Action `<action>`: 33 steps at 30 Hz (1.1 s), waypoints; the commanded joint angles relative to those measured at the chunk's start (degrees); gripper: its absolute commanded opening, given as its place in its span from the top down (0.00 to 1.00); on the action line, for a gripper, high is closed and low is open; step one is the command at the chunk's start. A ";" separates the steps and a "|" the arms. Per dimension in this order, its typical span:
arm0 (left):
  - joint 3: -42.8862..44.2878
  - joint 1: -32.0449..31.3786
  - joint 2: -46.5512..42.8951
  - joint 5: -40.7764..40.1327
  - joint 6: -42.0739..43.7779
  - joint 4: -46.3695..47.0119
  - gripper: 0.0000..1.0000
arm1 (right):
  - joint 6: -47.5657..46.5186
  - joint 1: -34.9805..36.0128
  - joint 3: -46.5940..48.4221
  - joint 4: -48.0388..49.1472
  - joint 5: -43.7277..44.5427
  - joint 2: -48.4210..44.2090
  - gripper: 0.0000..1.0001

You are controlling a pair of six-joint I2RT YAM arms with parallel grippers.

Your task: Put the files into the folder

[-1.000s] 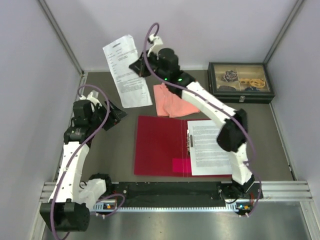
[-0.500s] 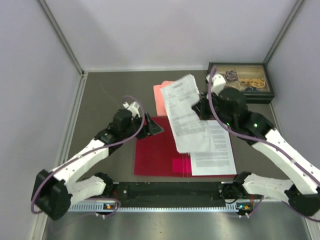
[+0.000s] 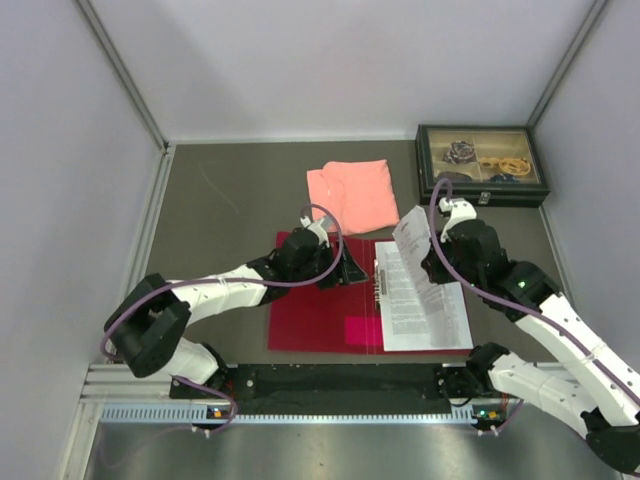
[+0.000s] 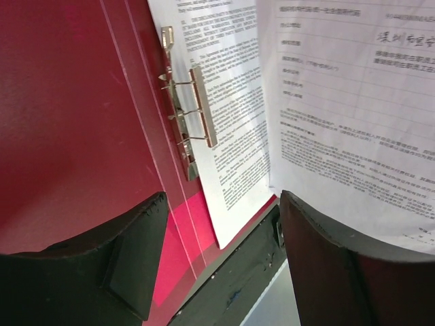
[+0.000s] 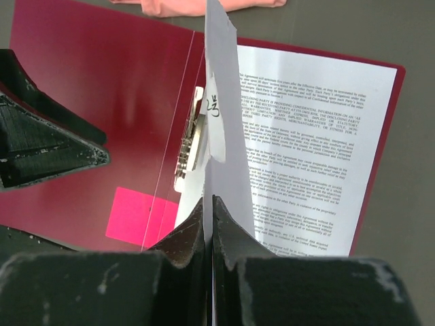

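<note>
Even soft light, wrist foregrnd blurry

Top camera looks down from behind; both wrist cameras closely share the folder (image 3: pixel 310 300).

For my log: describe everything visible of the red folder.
The folder lies open and flat on the table, crimson, glossy like plastic. A metal clip sits at its spine, a bright pink patch by its near edge. One printed sheet lies on its right half; the right gripper holds a second sheet above it.

Box (image 3: pixel 484 196) contents too small; held sheet (image 5: pixel 221 81) cut off top.
</note>
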 commanded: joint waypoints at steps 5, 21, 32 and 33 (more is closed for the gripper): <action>5.01 -0.89 2.84 -0.33 0.12 4.84 0.29 | 3.18 -4.85 -1.05 2.61 -7.51 -0.10 1.00; 5.81 -0.80 2.49 0.82 1.26 2.02 0.29 | 3.10 -27.64 -8.08 5.42 -19.04 12.55 1.00; 5.11 -0.80 3.10 1.96 1.09 4.21 0.29 | 3.10 -27.64 -6.77 4.28 -12.17 16.95 1.00; 5.02 -0.80 3.28 2.22 1.00 4.65 0.29 | 2.92 -27.64 -6.94 4.37 -12.35 17.13 1.00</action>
